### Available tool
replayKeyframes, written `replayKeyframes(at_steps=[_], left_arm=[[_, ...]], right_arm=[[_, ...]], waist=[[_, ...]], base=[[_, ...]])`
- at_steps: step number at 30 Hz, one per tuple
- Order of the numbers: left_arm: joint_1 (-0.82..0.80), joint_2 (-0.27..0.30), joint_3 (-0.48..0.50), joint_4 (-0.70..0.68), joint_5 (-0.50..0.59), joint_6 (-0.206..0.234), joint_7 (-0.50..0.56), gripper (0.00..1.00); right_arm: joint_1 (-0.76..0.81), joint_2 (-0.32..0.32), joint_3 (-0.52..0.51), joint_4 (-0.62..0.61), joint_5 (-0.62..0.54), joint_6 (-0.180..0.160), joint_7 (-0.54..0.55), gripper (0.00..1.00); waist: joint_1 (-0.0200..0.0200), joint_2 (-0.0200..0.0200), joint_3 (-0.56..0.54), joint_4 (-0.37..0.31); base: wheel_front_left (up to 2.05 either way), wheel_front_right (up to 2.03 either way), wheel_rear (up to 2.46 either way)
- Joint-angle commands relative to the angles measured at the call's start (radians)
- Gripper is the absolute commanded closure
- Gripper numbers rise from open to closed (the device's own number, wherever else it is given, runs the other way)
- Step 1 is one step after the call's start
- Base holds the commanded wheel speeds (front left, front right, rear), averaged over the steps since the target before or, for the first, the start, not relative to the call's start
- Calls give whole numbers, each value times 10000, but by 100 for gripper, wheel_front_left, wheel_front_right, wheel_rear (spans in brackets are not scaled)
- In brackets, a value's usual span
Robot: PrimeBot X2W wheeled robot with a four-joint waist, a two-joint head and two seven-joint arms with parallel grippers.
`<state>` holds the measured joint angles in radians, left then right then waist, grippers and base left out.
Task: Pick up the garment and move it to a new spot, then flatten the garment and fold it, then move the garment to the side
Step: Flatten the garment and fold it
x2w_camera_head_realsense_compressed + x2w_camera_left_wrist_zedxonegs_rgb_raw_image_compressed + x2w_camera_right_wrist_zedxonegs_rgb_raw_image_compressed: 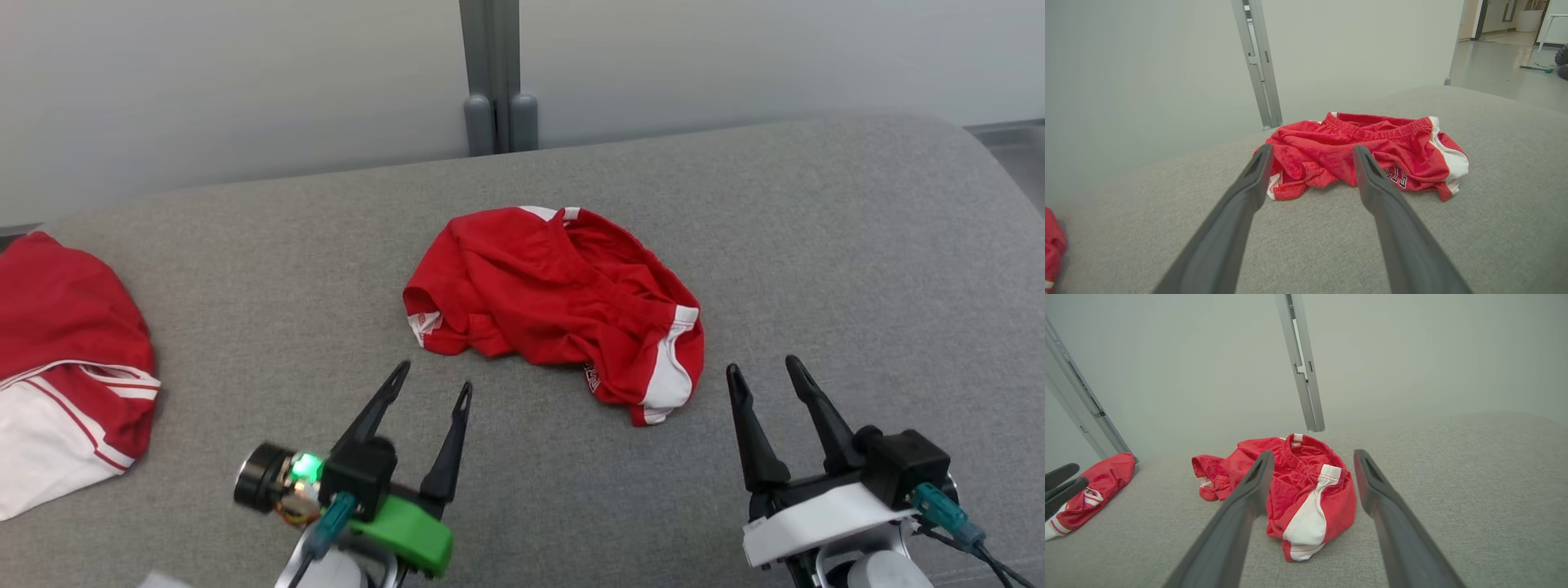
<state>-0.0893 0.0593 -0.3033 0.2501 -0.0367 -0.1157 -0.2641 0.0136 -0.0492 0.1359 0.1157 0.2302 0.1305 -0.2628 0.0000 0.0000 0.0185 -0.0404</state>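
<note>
The garment (555,302) is a pair of red shorts with white side stripes, lying crumpled in a heap at the middle of the grey fabric surface (735,204). It also lies ahead of both wrist cameras, as the garment (1363,155) and the garment (1298,486). My left gripper (435,384) stands open, empty, just short of the heap's near left edge. My right gripper (765,367) stands open and empty to the right of the heap's striped end. Neither touches the cloth.
A second red and white garment (57,359) lies at the far left edge of the surface. A pale wall with a grey metal post (494,73) runs behind the surface. Bare grey fabric stretches to the right and in front.
</note>
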Motion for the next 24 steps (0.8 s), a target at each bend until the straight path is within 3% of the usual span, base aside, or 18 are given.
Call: replayKeyframes(at_steps=[1,5,10,18,24], left_arm=[[-854,130,-304,195,133,-72,108,0],[-3321,432,-2110,1007,-120,-145,1137,0],[-5787,1051,-4527,1573,-1439,-143,2444,0],[-8578,1540,-7611,1915,-3777,-142,4335,0],[-9659,1621,-8663,2256,-4470,-141,5025,0]], right_arm=[[-297,-22,-76,-119,-57,5,-31,0],[-784,-26,-292,-314,-18,5,-31,0],[-1189,-18,-626,-399,225,5,-31,0],[-1626,-12,-703,-448,575,5,-31,0],[-1692,-15,-612,-463,778,5,-31,0]], waist=[[0,0,843,-556],[0,0,1825,-1118],[0,0,2603,-1715],[0,0,3344,-2497],[0,0,3455,-2859]], base=[[0,0,0],[0,0,0],[0,0,0],[0,0,0],[0,0,0]])
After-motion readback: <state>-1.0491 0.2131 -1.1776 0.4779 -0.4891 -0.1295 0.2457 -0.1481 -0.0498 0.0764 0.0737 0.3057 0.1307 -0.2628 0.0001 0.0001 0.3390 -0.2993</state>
